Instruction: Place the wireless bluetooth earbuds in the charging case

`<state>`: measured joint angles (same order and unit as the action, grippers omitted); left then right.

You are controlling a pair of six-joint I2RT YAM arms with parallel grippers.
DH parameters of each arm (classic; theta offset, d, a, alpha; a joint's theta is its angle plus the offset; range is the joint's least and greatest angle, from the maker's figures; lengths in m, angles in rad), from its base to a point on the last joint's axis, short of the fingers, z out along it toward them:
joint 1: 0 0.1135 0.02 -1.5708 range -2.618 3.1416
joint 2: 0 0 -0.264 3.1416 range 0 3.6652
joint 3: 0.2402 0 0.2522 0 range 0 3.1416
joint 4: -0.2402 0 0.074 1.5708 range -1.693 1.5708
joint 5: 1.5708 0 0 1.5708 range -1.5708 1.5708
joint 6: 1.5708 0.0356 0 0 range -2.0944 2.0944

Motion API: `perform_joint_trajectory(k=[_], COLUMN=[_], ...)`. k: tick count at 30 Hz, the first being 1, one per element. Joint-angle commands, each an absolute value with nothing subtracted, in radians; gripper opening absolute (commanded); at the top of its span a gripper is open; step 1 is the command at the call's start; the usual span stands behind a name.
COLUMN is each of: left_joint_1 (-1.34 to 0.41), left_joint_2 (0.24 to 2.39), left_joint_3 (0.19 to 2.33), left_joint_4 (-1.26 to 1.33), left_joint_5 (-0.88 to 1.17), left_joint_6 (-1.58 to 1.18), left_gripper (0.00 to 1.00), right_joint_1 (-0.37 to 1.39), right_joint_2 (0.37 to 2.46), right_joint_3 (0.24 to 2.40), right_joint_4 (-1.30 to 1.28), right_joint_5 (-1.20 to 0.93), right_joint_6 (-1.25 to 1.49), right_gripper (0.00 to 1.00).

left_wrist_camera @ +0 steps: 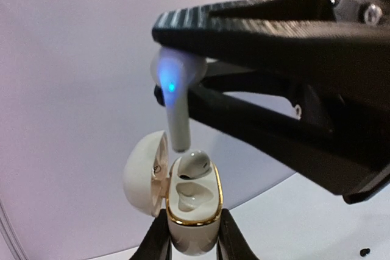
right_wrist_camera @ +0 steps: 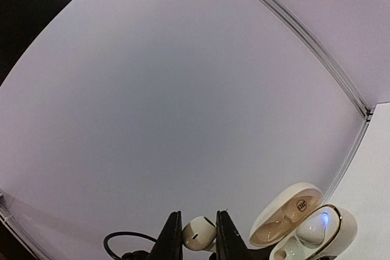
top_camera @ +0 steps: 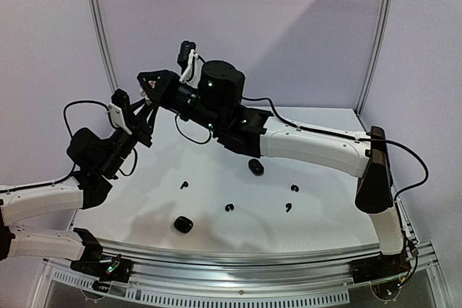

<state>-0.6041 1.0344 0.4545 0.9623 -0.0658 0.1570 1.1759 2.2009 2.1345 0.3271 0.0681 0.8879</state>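
Observation:
In the left wrist view, my left gripper (left_wrist_camera: 194, 226) is shut on a white charging case (left_wrist_camera: 194, 214) with a gold rim, held upright with its lid (left_wrist_camera: 143, 178) open. One white earbud (left_wrist_camera: 195, 164) sits in the far slot and the near slot is empty. My right gripper (left_wrist_camera: 163, 64) is shut on the second white earbud (left_wrist_camera: 175, 86), which glows blue. Its stem hangs just above the case's far end. In the right wrist view the earbud (right_wrist_camera: 198, 234) is pinched between the fingers, beside the case (right_wrist_camera: 308, 232). Both grippers (top_camera: 137, 117) (top_camera: 149, 88) meet high above the table's back left.
Two closed black cases lie on the white table, one in the middle (top_camera: 255, 167) and one near the front (top_camera: 183, 225). Black hook-shaped earbuds lie loose around them (top_camera: 184, 185) (top_camera: 229, 208) (top_camera: 289, 208) (top_camera: 294, 188). A wall stands behind.

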Motion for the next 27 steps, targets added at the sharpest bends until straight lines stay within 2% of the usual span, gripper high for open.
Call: perform_joint_trajectory(k=[1, 27], left_joint_1=[-0.618, -0.617], left_joint_2=[1.028, 1.024], left_joint_3=[0.47, 0.463], left_joint_4=[0.992, 0.985], left_joint_5=[-0.084, -0.071], left_joint_6=[0.174, 0.17], left_gripper=[0.0, 0.0], right_joint_1=[1.187, 1.187], right_joint_2=[2.231, 2.175], right_joint_3=[2.104, 2.072], right_joint_4=[0.34, 0.365], right_joint_5=[0.069, 0.117], right_joint_6=[0.898, 0.795], right_gripper=[0.0, 0.0])
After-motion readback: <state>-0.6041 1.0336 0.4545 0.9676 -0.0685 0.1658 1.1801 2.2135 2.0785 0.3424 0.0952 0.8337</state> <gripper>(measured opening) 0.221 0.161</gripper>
